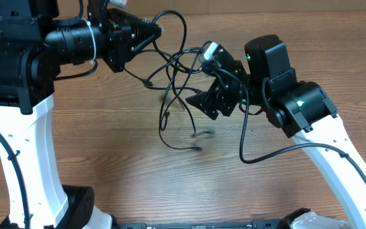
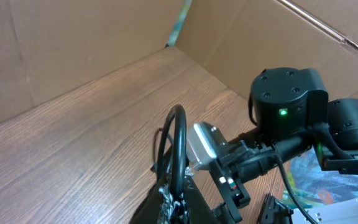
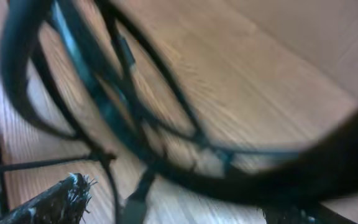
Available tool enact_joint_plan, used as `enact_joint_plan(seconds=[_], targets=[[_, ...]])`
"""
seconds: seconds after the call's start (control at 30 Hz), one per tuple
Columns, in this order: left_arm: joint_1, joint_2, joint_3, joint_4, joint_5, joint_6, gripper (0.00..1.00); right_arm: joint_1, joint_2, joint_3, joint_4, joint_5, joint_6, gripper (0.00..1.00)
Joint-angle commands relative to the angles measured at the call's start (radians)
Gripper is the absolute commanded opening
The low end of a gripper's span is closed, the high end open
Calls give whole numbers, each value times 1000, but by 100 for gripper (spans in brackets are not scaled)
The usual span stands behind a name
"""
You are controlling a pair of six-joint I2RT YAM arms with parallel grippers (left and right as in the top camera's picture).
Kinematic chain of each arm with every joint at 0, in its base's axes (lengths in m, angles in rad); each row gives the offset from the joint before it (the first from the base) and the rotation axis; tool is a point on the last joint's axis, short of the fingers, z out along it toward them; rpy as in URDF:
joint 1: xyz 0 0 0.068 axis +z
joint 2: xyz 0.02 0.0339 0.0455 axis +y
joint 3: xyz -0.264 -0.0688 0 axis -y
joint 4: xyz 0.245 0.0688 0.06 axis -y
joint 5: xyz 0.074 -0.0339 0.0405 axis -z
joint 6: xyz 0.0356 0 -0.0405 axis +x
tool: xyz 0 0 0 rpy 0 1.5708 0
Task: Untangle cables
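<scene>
While both arms hover over the table [image 1: 107,146], I log the cables [image 1: 173,67] as a loose tangle at upper centre, loops trailing toward mid-frame | left gripper [image 1: 156,32]: fingers pinched shut on a strand | right gripper [image 1: 199,102]: fingers spread wide, blurred strands crossing in front, contact unclear.

Between left pincer [image 1: 158,30] and right pincer [image 1: 194,102], the cables [image 1: 175,63], loose ends hanging above the table [image 1: 107,149] in front.

Overhead looks down on table [image 1: 107,159]; both wrist views close on cables [image 2: 179,144].
</scene>
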Motion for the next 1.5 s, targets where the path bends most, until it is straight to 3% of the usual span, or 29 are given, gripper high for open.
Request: enact_joint_plan(seconds=[0.0, 0.17, 0.33, 0.5, 0.67, 1.2, 1.33, 1.47], targets=[[-3, -17, 5, -9, -29, -13, 4, 5, -29, 47, 8, 18, -13, 87], [-4, -17, 5, -18, -72, -13, 4, 5, -55, 134, 10, 29, 121, 86], [-3, -17, 5, 4, -74, -29, 4, 5, -71, 159, 116, 85, 507, 76], [-3, -17, 5, 21, -74, -43, 4, 5, -67, 159, 188, 85, 729, 72], [-3, -17, 5, 24, -74, -44, 4, 5, -66, 158, 179, 85, 807, 70], [-2, -17, 5, 134, -75, -136, 4, 5, -21, 157, 175, 92, 814, 69], [-2, -17, 5, 134, -74, -141, 4, 5, -21, 157, 176, 96, 813, 48], [-2, -17, 5, 134, -74, -142, 4, 5, -12, 157, 176, 96, 813, 47]])
